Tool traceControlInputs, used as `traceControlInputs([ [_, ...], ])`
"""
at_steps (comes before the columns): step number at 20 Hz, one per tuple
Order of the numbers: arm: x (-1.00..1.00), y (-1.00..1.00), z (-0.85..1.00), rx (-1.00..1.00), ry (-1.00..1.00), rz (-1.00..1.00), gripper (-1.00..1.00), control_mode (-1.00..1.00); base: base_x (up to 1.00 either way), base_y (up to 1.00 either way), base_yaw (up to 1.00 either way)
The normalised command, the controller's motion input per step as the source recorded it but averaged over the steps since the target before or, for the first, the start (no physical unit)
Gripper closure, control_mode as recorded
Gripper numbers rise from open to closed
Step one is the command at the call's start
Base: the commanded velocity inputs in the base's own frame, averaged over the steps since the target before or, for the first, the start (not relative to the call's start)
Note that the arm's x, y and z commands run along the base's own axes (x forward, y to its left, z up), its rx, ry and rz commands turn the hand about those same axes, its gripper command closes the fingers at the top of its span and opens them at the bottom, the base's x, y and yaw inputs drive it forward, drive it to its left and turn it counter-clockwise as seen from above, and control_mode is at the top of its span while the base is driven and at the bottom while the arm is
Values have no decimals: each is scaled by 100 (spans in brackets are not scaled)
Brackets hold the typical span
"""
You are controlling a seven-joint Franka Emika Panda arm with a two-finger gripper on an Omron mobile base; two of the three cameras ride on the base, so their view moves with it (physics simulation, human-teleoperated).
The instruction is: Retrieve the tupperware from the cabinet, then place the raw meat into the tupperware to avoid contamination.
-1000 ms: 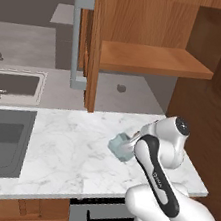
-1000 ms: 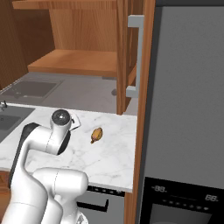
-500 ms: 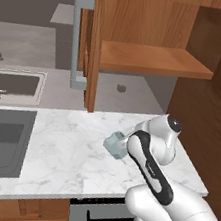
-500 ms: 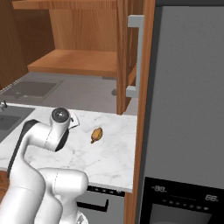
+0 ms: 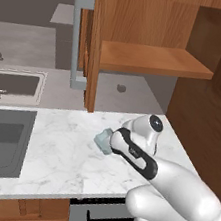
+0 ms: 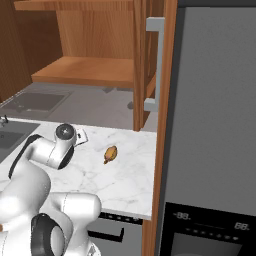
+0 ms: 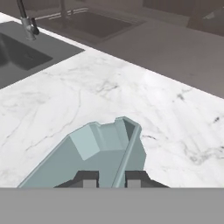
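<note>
I had the cabinet (image 5: 141, 56) open above and beyond the hand, its shelf bare as far as I could see, so the retrieval looked done and what remained turned on the counter (image 5: 51, 148) below.

My gripper (image 7: 111, 178) was clenched on the tupperware (image 7: 100, 153): in the hand view the two fingertips (image 7: 89, 178) pinched one wall of the box, one tip on either side of that wall. The box stuck out straight ahead of the fingers, its long axis running away from the hand and its open side tipped rather than level. In the left base view it showed as a pale lump (image 5: 103, 141) at the front of the wrist, low over the marble; I could not tell whether it touched.

The meat (image 6: 110, 154) lay on the counter on the other side of the arm from the tupperware, well apart from it, towards the oven column (image 6: 210, 125). In the right base view its long axis ran on a diagonal, darker end nearer the counter's front edge.

So I judged the next step to be setting the box down flat and letting go, then reaching across to the meat.
</note>
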Motion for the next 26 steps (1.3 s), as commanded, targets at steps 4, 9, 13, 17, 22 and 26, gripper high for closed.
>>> traceControlInputs([
  [4,0,-8,-8,3,0,3,100,-100,0,0,0],
  [9,0,-16,-22,8,0,2,100,-100,0,0,0],
  [13,0,-16,-32,9,0,1,100,-100,0,0,0],
  [17,0,-14,-33,6,0,0,100,-100,0,0,0],
  [22,5,-1,-26,1,-1,0,100,-100,0,0,0],
  [26,0,0,-4,0,0,0,100,-100,0,0,0],
])
